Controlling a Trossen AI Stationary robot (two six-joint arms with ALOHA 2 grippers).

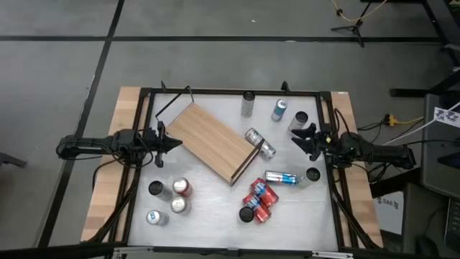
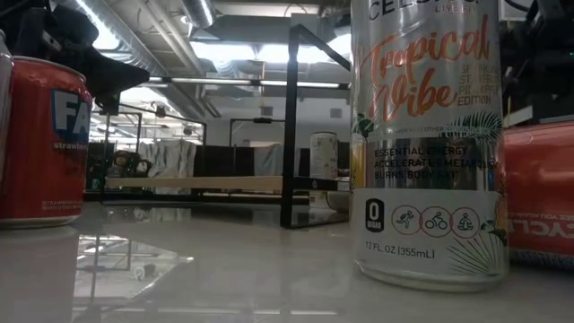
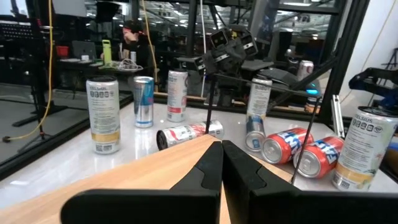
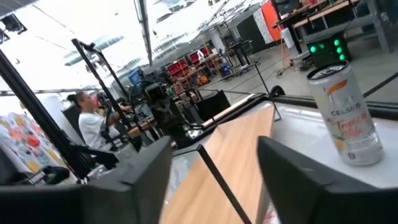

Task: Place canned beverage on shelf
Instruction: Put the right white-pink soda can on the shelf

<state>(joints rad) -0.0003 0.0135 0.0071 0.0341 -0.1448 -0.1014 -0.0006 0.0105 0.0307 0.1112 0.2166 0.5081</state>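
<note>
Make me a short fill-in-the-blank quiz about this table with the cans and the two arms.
1. The left gripper, at one end of the shelf, has its fingers ____.
2. The right gripper holds ____.
3. The silver can beside the shelf's other end is lying on its ____.

Missing words: shut; nothing; side

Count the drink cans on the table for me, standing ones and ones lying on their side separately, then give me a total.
Standing cans: 9
Lying cans: 4 (the tight red cluster is hard to separate)
Total: 13
</note>
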